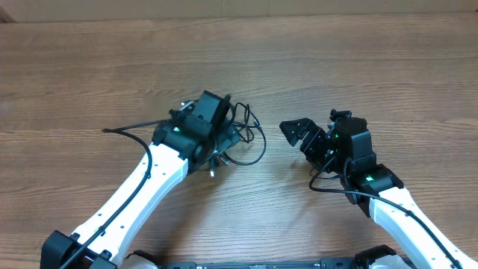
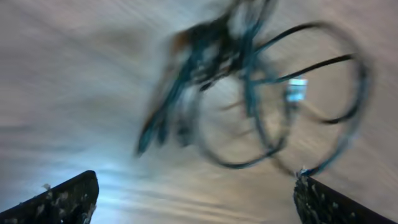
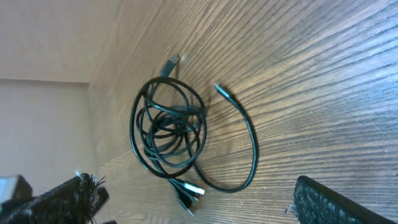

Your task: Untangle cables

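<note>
Left gripper point(image 2: 196, 198) hangs right over the cables point(image 1: 252, 139) with its jaws spread wide and nothing in them, though its wrist view is super blurry. The cables are a loopy black bundle lying mid-table point(image 1: 373, 67). Right gripper point(image 1: 296, 134) sits just right of the bundle, also wide open and empty.

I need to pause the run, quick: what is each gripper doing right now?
Left gripper: jaws open, holding nothing; the cables lie just ahead of it.
Right gripper: jaws open, holding nothing.
</note>
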{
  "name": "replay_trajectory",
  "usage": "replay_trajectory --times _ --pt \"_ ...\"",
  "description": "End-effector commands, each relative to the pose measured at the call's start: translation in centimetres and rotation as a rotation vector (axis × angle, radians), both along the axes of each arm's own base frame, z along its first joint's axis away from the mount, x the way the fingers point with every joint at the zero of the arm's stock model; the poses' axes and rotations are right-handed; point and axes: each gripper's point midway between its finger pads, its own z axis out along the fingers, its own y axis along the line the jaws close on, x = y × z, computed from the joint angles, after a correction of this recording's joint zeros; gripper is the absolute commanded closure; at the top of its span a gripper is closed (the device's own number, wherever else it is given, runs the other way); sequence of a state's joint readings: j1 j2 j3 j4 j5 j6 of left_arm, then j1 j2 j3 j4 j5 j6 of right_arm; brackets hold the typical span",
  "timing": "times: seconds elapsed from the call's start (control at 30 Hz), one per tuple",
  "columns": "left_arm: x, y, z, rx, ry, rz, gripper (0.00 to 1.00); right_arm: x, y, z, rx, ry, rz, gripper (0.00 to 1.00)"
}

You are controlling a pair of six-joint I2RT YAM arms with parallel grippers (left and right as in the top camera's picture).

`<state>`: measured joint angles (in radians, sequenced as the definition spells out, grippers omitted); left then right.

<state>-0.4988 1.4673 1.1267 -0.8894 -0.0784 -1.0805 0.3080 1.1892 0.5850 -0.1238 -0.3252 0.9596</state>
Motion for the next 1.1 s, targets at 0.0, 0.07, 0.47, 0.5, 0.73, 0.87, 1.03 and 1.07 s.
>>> replay_trajectory --times 0.0,0.07,0.47,0.5,0.73,0.87,1.03,1.07 --pt "-0.4 1.0 -0.2 0.034 0.038 -0.012 0.01 0.4 -0.2 0.5 -0.013 -0.029 0.001 0.0" --pt "-1.1 1.8 -0.5 0.052 0.072 0.002 0.0 0.4 -0.2 0.5 -0.012 -0.03 0.0 0.0" --pt "-0.1 3.6 -1.3 0.087 0.057 0.25 0.16 0.3 -0.2 0.4 -0.02 -0.033 0.006 0.0" --pt "0.2 3.4 -1.6 0.085 0.056 0.252 0.18 0.4 -0.2 0.5 -0.02 -0.035 0.007 0.0" --pt "3.0 1.1 -4.0 0.002 0.042 0.272 0.28 0.3 -0.2 0.4 -0.032 -0.046 0.019 0.0" --pt "4.0 0.6 -4.6 -0.015 0.022 0.272 0.31 0.4 -0.2 0.5 -0.032 -0.048 0.019 0.0" --pt "4.3 1.2 -4.6 -0.017 0.02 0.291 0.38 0.4 -0.2 0.5 -0.032 -0.048 0.019 0.0" --pt "4.3 1.4 -4.6 -0.014 0.022 0.296 0.4 0.4 -0.2 0.5 -0.032 -0.048 0.019 0.0"
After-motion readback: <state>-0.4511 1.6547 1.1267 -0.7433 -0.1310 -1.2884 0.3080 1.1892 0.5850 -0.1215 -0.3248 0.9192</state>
